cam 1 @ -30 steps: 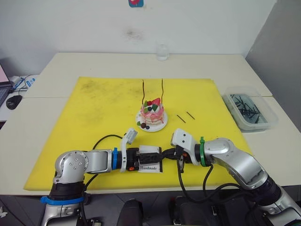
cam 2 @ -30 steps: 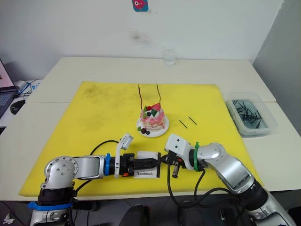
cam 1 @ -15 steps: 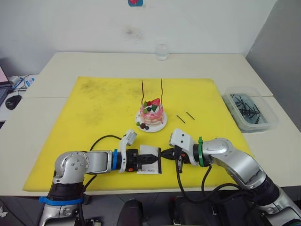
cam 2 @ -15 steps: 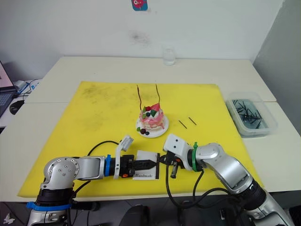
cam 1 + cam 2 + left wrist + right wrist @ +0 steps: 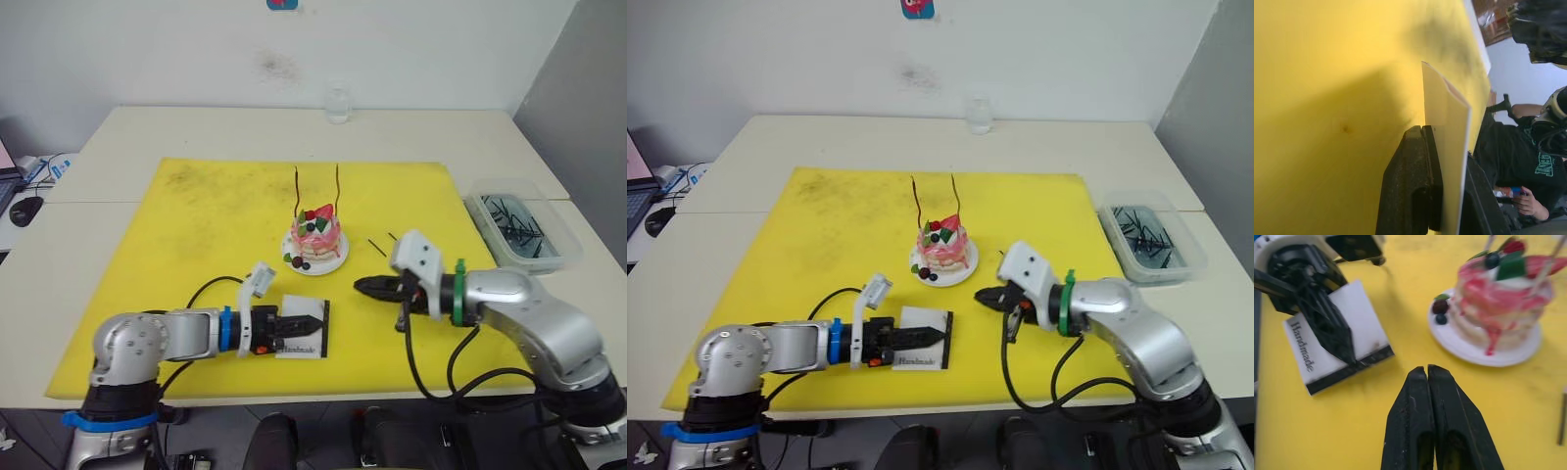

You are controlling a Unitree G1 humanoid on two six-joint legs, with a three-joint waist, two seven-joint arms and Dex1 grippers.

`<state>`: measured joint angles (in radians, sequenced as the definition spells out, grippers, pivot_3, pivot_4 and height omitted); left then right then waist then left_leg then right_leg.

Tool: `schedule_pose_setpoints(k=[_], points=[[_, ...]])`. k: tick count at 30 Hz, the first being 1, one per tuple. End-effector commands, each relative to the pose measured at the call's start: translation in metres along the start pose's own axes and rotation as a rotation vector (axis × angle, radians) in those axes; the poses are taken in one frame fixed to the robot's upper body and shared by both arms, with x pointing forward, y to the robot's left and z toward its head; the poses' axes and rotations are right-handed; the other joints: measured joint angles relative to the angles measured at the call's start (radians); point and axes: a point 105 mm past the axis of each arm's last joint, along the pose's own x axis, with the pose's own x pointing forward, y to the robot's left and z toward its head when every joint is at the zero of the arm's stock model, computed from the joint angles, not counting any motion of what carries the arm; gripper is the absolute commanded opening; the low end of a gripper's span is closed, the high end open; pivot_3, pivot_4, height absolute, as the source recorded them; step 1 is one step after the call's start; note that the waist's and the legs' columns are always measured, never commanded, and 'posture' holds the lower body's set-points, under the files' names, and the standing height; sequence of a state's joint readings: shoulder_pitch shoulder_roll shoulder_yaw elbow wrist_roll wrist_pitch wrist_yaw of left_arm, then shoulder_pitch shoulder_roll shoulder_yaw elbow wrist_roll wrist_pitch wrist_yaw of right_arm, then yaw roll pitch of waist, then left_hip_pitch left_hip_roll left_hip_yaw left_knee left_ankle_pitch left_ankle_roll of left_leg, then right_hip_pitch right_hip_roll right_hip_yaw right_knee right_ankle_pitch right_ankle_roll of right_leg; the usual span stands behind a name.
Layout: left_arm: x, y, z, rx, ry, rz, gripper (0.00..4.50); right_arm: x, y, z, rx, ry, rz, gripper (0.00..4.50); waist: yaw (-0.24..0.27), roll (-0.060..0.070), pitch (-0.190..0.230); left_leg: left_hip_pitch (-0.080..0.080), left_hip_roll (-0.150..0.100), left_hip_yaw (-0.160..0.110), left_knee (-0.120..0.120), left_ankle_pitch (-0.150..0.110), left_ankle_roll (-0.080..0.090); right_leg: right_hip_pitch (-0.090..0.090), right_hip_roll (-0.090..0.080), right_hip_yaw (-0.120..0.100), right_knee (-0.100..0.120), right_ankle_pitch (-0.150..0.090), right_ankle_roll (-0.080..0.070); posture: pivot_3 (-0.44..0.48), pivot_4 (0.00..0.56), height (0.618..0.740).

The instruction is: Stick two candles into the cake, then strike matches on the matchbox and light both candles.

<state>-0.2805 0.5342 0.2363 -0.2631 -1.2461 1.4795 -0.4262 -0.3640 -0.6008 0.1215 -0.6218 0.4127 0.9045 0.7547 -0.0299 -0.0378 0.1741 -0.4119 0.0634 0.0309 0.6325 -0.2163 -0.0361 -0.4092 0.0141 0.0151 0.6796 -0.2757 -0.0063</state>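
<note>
The pink cake (image 5: 315,235) sits on its white plate (image 5: 336,261) in the middle of the yellow mat, with two thin dark-red candles (image 5: 298,192) (image 5: 338,186) standing in it. Near the mat's front edge lies the white "Handmade" matchbox (image 5: 304,343), its dark strip on the right. My left gripper (image 5: 315,320) is shut on the matchbox, clamping its edge (image 5: 1449,127). My right gripper (image 5: 361,286) hovers shut and empty just right of the box, in front of the cake. Two short dark matches (image 5: 377,246) (image 5: 393,236) lie right of the plate.
A clear bin (image 5: 519,230) of dark sticks stands off the mat at the right. A small glass (image 5: 338,106) is at the table's back edge. A computer mouse (image 5: 24,211) lies far left. A seated person (image 5: 1518,161) appears in the left wrist view.
My left gripper has closed on the matchbox and drawn slightly left with it. My right gripper has moved right and forward toward the cake.
</note>
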Motion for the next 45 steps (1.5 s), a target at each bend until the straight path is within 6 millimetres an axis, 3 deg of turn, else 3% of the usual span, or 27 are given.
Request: schedule_pose_setpoints(k=[1, 5, 8, 14, 20, 27, 31, 38, 45], points=[[-0.008, -0.016, 0.008, 0.055, -0.046, -0.059, 0.00, -0.008, -0.009, 0.012, -0.017, -0.080, -0.093, 1.31, 0.000, 0.000, 0.000, 0.000, 0.000, 0.001, -0.001, 0.000, 0.000, -0.001, -0.001, 0.001, 0.000, 0.000, 0.000, 0.000, 0.150, 0.729], [-0.017, -0.017, 0.018, 0.093, -0.105, -0.026, 0.00, 0.000, -0.038, 0.002, -0.087, -0.111, -0.290, 2.80, 0.000, 0.000, 0.000, -0.003, -0.001, 0.001, -0.001, 0.000, 0.000, -0.003, -0.001, 0.001, 0.000, 0.000, 0.001, 0.000, 0.150, 0.729], [-0.021, -0.013, 0.019, 0.109, -0.117, 0.013, 0.00, 0.013, -0.048, -0.012, -0.087, -0.125, -0.349, 3.84, 0.000, 0.000, 0.000, -0.003, -0.001, 0.001, -0.001, 0.000, 0.000, -0.003, -0.001, 0.001, 0.000, 0.000, 0.001, 0.000, 0.150, 0.729], [-0.024, -0.011, 0.020, 0.120, -0.127, 0.038, 0.00, 0.035, -0.068, -0.036, 0.008, -0.139, -0.435, 3.84, 0.001, 0.000, 0.000, -0.004, -0.001, 0.001, -0.001, 0.000, 0.000, -0.004, -0.001, 0.001, 0.000, 0.000, 0.001, 0.000, 0.150, 0.729], [-0.024, -0.011, 0.018, 0.126, -0.128, 0.045, 0.00, 0.043, -0.087, -0.047, 0.101, -0.152, -0.503, 3.84, 0.000, 0.000, 0.000, -0.004, -0.001, 0.002, -0.001, 0.000, -0.001, -0.004, -0.001, 0.001, 0.001, 0.000, 0.000, 0.000, 0.150, 0.729], [-0.024, -0.012, 0.017, 0.131, -0.134, 0.042, 0.00, 0.046, -0.087, -0.059, 0.125, -0.107, -0.505, 3.84, 0.001, 0.000, 0.000, -0.004, 0.000, 0.002, -0.001, 0.001, -0.001, -0.004, -0.001, 0.001, 0.001, 0.000, 0.000, 0.000, 0.150, 0.729], [-0.024, -0.012, 0.016, 0.130, -0.137, 0.044, 0.00, 0.051, -0.085, -0.058, 0.112, -0.079, -0.518, 2.69, 0.001, 0.000, 0.000, -0.004, 0.000, 0.002, -0.001, 0.001, -0.001, -0.004, -0.001, 0.001, 0.001, 0.000, 0.000, 0.000, 0.150, 0.729], [-0.021, -0.010, 0.015, 0.122, -0.135, 0.051, 0.00, 0.053, -0.085, -0.065, 0.135, -0.001, -0.577, 0.18, 0.001, 0.000, 0.000, -0.003, 0.000, 0.001, -0.001, 0.001, -0.002, -0.003, -0.001, 0.001, 0.001, 0.000, 0.000, 0.000, 0.150, 0.729], [-0.019, -0.007, 0.013, 0.114, -0.131, 0.057, 0.00, 0.052, -0.082, -0.053, 0.158, -0.050, -0.566, 0.08, 0.001, 0.000, 0.000, -0.003, -0.001, 0.001, 0.000, 0.001, -0.002, -0.003, -0.001, 0.001, 0.001, 0.000, 0.001, 0.000, 0.150, 0.729]])
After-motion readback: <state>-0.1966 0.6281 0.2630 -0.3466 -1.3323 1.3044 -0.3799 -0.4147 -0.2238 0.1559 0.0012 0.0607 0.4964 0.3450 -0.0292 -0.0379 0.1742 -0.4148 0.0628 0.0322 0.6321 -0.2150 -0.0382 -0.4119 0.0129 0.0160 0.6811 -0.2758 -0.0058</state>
